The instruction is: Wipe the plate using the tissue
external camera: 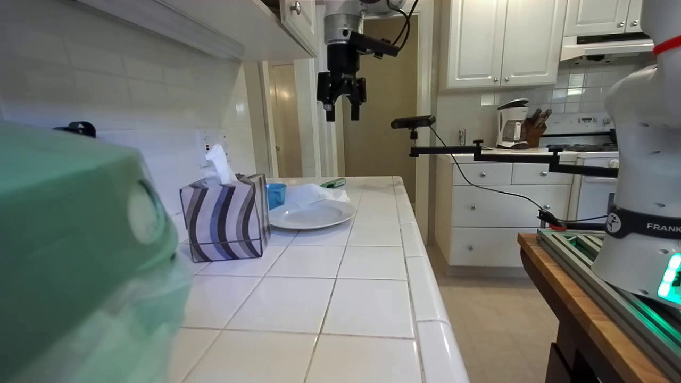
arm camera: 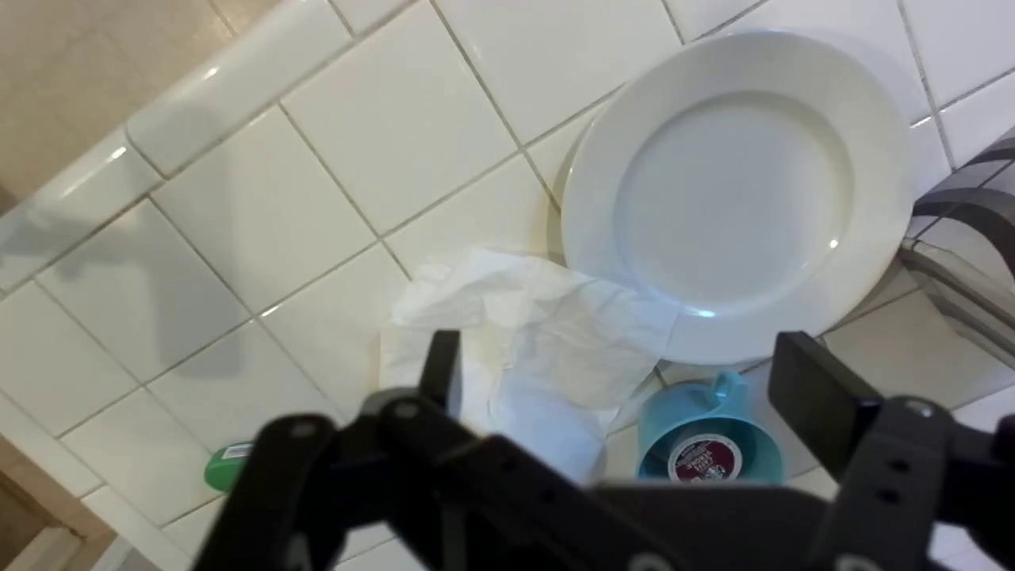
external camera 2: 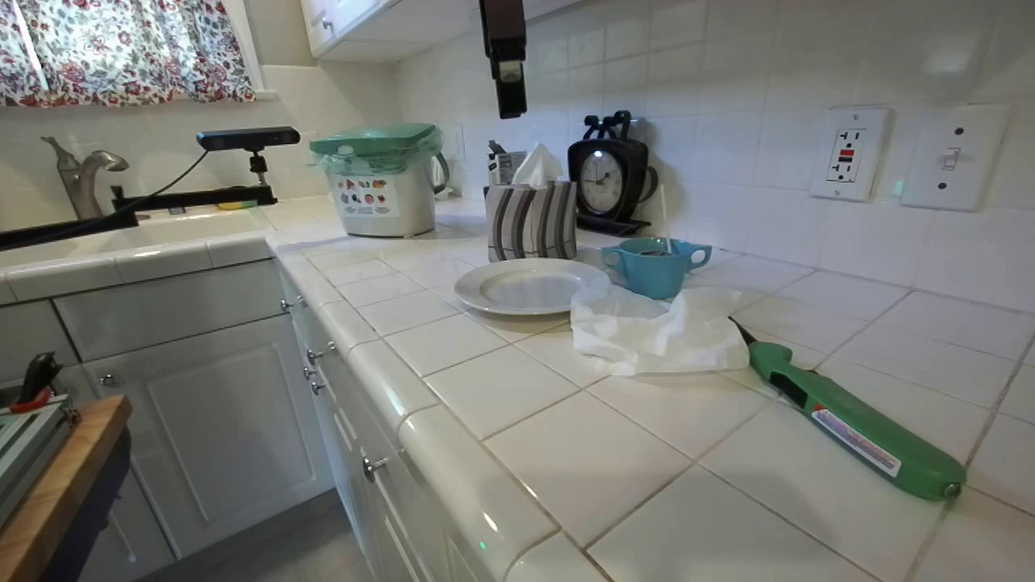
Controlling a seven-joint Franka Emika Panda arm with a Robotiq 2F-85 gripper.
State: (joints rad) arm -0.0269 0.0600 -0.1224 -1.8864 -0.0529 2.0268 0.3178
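While the gripper (external camera: 342, 110) hangs higher than the plate (arm camera: 737, 198), spread wide, empty | tissue (arm camera: 555, 341) lies partly over plate's rim | pickup, wiping both seemingly undone

Plate (arm camera: 737, 198), tissue (arm camera: 547, 341): white. Cup (external camera 2: 653, 273): blue. Lighter (external camera 2: 859, 420): green. Box (external camera: 226, 219): striped. Tool (external camera: 342, 112): black.

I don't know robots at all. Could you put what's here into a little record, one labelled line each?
To wipe: round white plate, on the tiled counter
To wipe with: crumpled white tissue, one edge over the plate's rim
Grip: pincer-like gripper, open, nothing held, above the counter
Also nearby: blue cup, green lighter, striped tissue box
Progress: tissue not yet picked up
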